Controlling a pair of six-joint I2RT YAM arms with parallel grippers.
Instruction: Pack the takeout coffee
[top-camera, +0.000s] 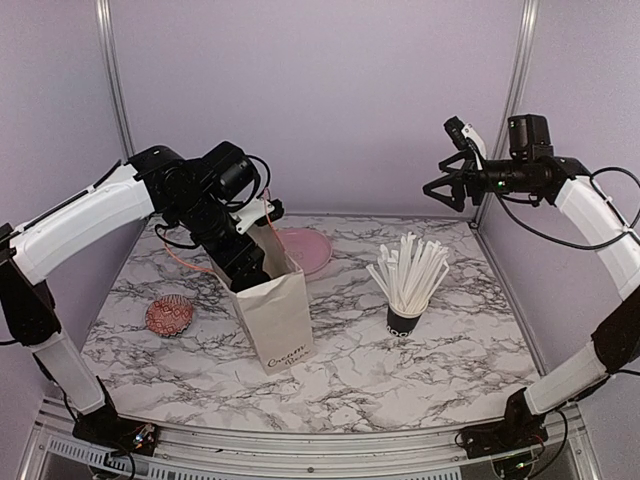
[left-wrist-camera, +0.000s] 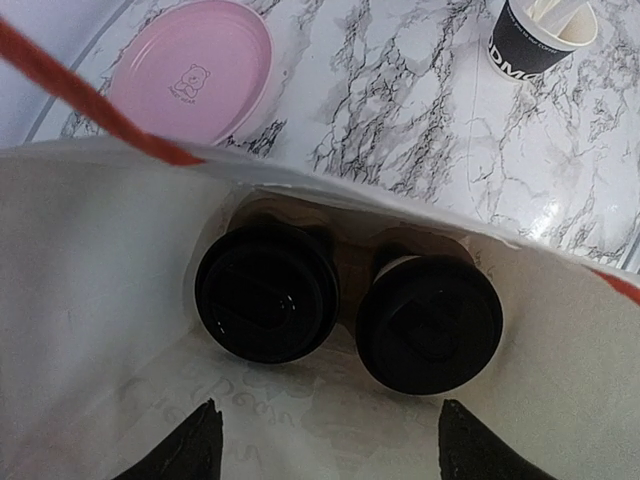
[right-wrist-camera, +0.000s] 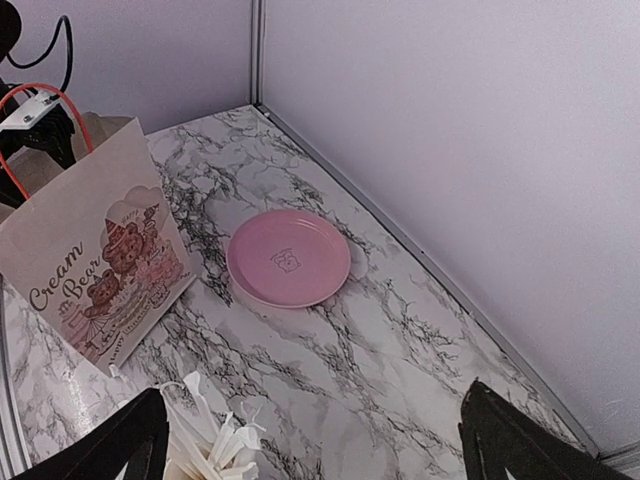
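Observation:
Two takeout coffee cups with black lids, one (left-wrist-camera: 266, 292) on the left and one (left-wrist-camera: 430, 325) on the right, stand side by side at the bottom of a white paper bag (left-wrist-camera: 80, 300). The bag (top-camera: 275, 315) stands upright left of the table's middle. My left gripper (top-camera: 250, 262) hangs in the bag's mouth. In the left wrist view the gripper (left-wrist-camera: 328, 405) is open above the cups, with nothing between its fingers. My right gripper (top-camera: 437, 188) is high at the back right, and in its own view the gripper (right-wrist-camera: 313, 392) is open and empty.
A pink plate (top-camera: 303, 250) lies behind the bag. A black cup full of white straws (top-camera: 405, 320) stands right of centre. A red patterned round object (top-camera: 168, 315) lies left of the bag. The bag's red handle (left-wrist-camera: 90, 105) crosses its mouth.

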